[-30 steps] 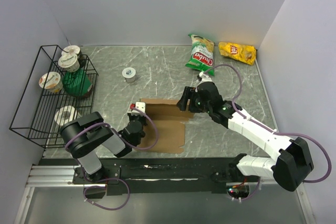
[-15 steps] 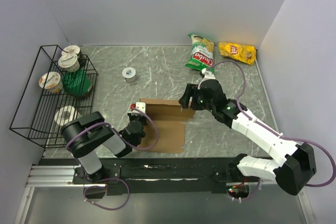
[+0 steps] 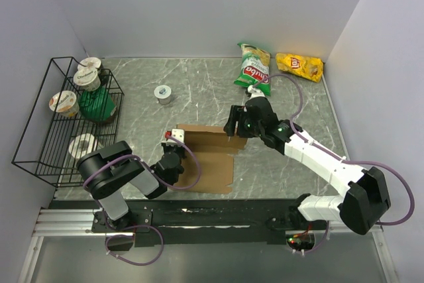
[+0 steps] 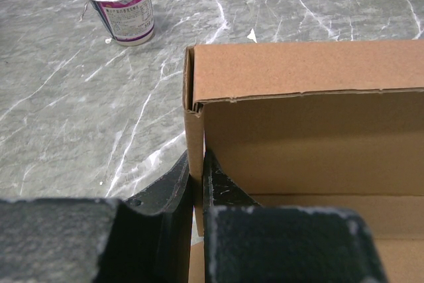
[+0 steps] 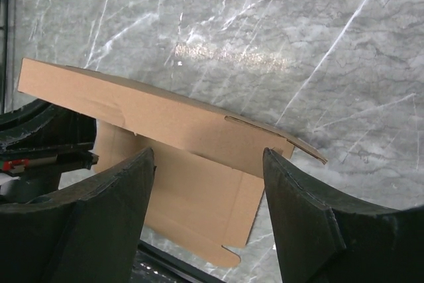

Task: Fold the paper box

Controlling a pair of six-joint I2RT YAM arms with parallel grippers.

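The paper box [image 3: 207, 158] is plain brown cardboard, lying partly folded on the marble table with its far wall raised. My left gripper [image 3: 173, 158] is shut on the box's left side wall. In the left wrist view the two fingers [image 4: 179, 183] pinch that upright wall of the box [image 4: 305, 130] between them. My right gripper [image 3: 232, 124] is open and hovers at the box's far right corner. In the right wrist view the right gripper [image 5: 209, 157] is spread wide and empty above the raised wall of the box [image 5: 165, 120].
A black wire basket [image 3: 36, 134] at the left holds yogurt cups and a green item. A lone yogurt cup [image 3: 163, 93] stands behind the box, also seen in the left wrist view [image 4: 120, 3]. A green snack bag [image 3: 253, 67] and a yellow one [image 3: 299, 65] lie at the far right.
My right gripper has moved a little away and to the left over the box's far right corner. The left arm and the box have not moved.
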